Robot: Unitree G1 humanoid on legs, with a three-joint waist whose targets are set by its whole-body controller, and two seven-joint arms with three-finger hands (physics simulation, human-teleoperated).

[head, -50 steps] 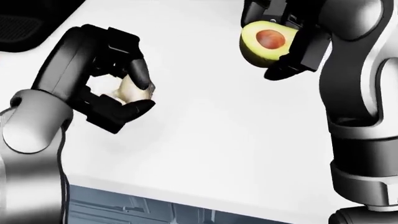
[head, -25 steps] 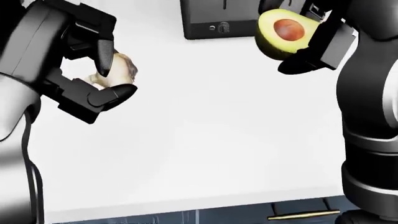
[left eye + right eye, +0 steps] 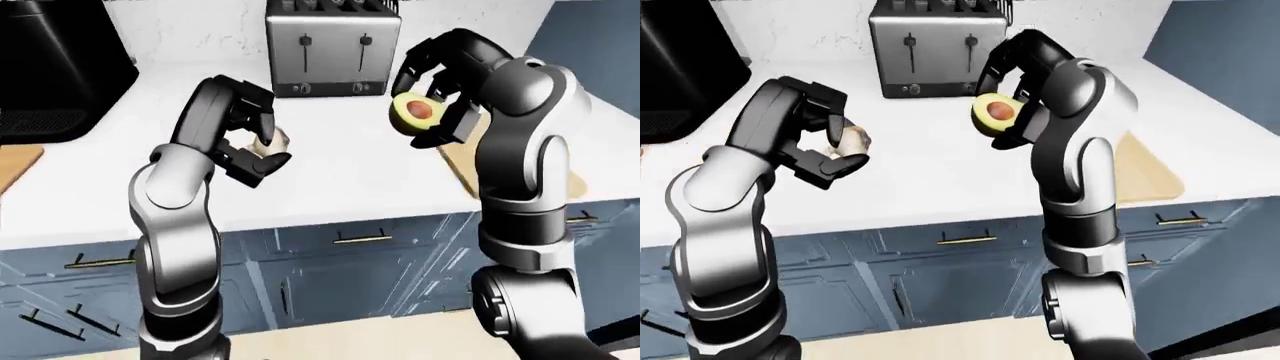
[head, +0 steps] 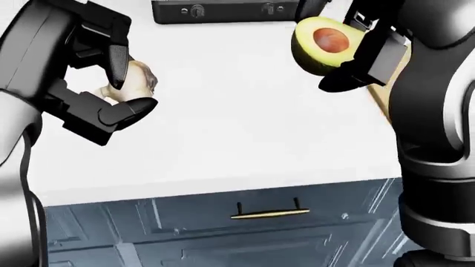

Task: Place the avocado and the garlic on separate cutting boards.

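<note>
My right hand is shut on a halved avocado, cut face and brown pit turned toward the camera, held above the white counter. My left hand is shut on the pale garlic bulb, also held in the air over the counter. A light wooden cutting board lies on the counter at the right, partly behind my right arm. The corner of a second board shows at the left edge of the left-eye view.
A silver toaster stands against the wall between my hands. A black appliance fills the counter's upper left. Blue drawers with brass handles run under the counter edge.
The camera has moved: the counter slid up in the head view and the drawer below its edge now shows. Both hands keep their hold on the garlic and the avocado.
</note>
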